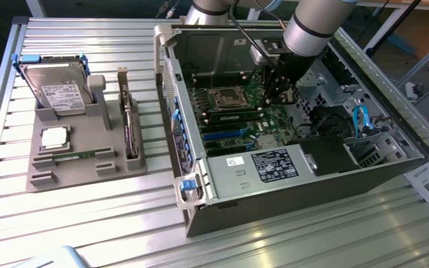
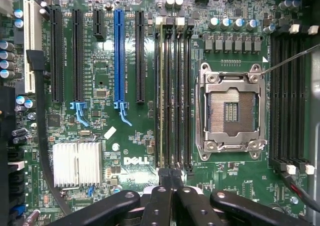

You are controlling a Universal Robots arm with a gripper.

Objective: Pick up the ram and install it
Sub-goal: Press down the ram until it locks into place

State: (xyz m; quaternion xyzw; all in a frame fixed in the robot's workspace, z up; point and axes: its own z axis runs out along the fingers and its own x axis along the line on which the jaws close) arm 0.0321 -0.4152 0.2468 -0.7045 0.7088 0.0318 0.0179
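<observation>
The ram, a thin green stick, lies on edge in a slot of the grey holder at the exterior view's left. My gripper hangs inside the open computer case, far from the holder, just above the motherboard. In the wrist view the gripper is shut, its black fingertips pressed together with nothing visible between them. They hover over one end of the black memory slots. The outermost slot seems to hold a stick with a pale top edge.
The holder also carries a hard drive, a square silver processor and an upright expansion card. On the motherboard are the open processor socket, a blue card slot, a finned heatsink and cables along the case walls.
</observation>
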